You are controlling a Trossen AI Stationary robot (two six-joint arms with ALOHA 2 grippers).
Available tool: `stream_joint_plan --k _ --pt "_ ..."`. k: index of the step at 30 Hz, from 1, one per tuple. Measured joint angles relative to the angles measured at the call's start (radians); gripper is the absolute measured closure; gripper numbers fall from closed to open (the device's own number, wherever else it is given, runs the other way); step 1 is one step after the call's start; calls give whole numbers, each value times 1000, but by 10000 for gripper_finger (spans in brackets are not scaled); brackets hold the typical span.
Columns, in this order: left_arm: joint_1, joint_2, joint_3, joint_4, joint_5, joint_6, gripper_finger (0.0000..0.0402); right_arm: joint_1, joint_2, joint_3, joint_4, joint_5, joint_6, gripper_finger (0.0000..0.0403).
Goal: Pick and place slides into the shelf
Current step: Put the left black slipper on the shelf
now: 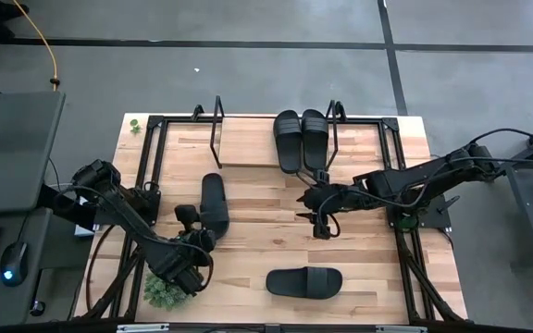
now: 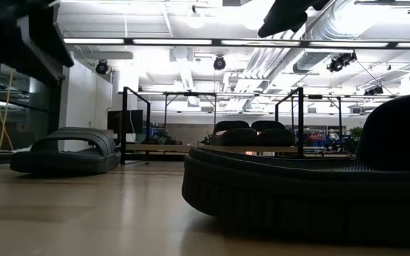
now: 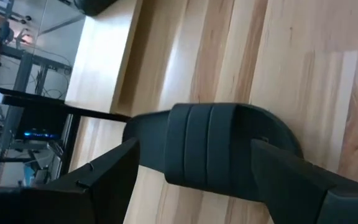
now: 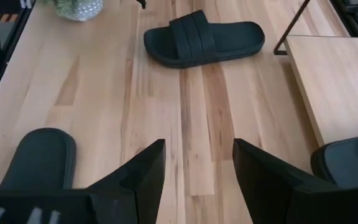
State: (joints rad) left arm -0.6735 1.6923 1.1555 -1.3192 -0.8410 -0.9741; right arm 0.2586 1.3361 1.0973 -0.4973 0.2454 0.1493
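Two black slides lie side by side on the shelf's light board, their heels over its near edge. A third slide lies on the table left of centre, and a fourth lies crosswise near the near edge. My left gripper is open and well above the third slide's near end. In the left wrist view its fingers stand on either side of the ribbed strap, with no touch showing. My right gripper is open over bare wood at mid-table.
A small green plant sits at the near left, right behind my left arm. The black wire end frames rise at both ends of the shelf board. In the low view the fourth slide fills the foreground. Bare wood lies between the slides.
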Motion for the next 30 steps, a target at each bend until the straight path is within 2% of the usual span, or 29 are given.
stream_joint_plan --k 13,20,30 --pt "0 122 -9 19 16 29 112 4 0 0 2 0 -26 224" --pt "0 137 -9 22 15 31 112 4 0 0 2 1 -26 224" --pt "27 137 -28 125 14 87 112 4 0 -1 2 1 -18 224"
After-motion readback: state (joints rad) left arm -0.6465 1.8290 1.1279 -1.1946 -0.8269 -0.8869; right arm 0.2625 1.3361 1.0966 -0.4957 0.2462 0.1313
